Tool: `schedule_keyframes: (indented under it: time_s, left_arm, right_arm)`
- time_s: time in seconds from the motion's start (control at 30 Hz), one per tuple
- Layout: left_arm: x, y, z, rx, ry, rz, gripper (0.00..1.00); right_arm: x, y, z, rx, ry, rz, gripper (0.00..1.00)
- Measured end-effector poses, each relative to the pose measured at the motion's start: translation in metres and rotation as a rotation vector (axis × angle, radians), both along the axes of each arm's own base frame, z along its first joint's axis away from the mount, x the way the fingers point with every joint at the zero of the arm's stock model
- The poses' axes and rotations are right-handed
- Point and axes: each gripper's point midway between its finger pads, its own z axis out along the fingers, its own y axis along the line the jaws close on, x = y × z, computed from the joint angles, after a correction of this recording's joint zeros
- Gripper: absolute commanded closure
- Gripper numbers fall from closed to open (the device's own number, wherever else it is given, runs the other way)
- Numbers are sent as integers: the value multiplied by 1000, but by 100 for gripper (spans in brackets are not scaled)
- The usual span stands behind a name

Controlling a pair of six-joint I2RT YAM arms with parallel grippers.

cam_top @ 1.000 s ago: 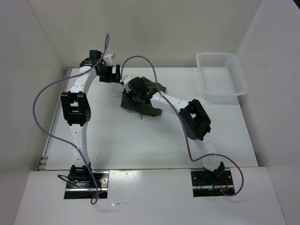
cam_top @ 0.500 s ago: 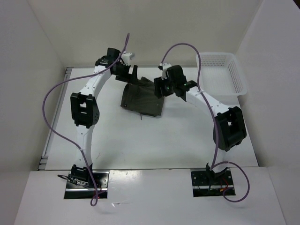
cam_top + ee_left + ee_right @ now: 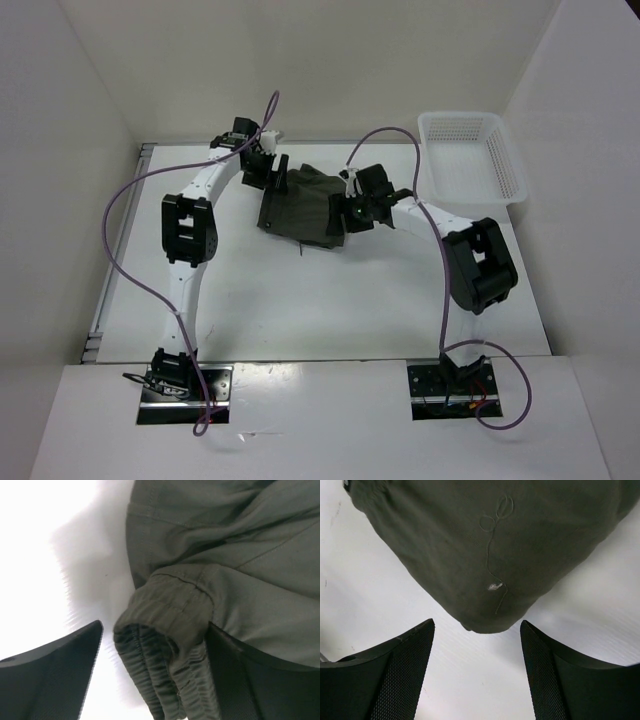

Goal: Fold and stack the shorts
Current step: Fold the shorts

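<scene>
The dark olive shorts (image 3: pixel 305 208) lie bunched and wrinkled on the white table, towards the back middle. My left gripper (image 3: pixel 270 178) is at their back left edge. In the left wrist view it (image 3: pixel 155 675) is open, with the elastic waistband (image 3: pixel 165 645) between the fingers and the right finger (image 3: pixel 260 680) against the cloth. My right gripper (image 3: pixel 345 212) is at the shorts' right edge. In the right wrist view it (image 3: pixel 477 626) is open and empty, with a rounded corner of the shorts (image 3: pixel 490 555), with a loose thread on it, just ahead of the fingertips.
A white mesh basket (image 3: pixel 470 160) stands at the back right corner, empty. White walls close in the table at the left, back and right. Purple cables loop above both arms.
The right arm lifted off the shorts, swung right, then came down at their right edge. The left gripper moved right and down onto the waistband. The shorts lie much as before.
</scene>
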Motion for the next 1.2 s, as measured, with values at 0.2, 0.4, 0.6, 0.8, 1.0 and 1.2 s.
schedule_keyframes:
  time_s: [0.2, 0.4, 0.6, 0.8, 1.0, 1.2]
  left_arm:
    - [-4, -8, -11, -32, 28, -23, 44]
    - [-6, -13, -7, -67, 33, -44, 71]
    - [-10, -18, 15, -104, 13, -64, 88]
    - [-16, -28, 69, -173, -60, -106, 88]
    - [-8, -40, 120, -221, -161, -147, 84]
    - [5, -53, 127, -193, -222, -154, 84]
  right_arm:
    - [-11, 5, -37, 21, 111, 2, 25]
    - [-12, 9, -54, 34, 154, -8, 54]
    - [-5, 4, -59, 16, 131, -12, 86]
    - [5, -7, -59, -22, 81, 5, 97]
    - [19, -11, -55, -55, 9, 58, 99]
    - [25, -15, -55, -91, -34, 90, 96]
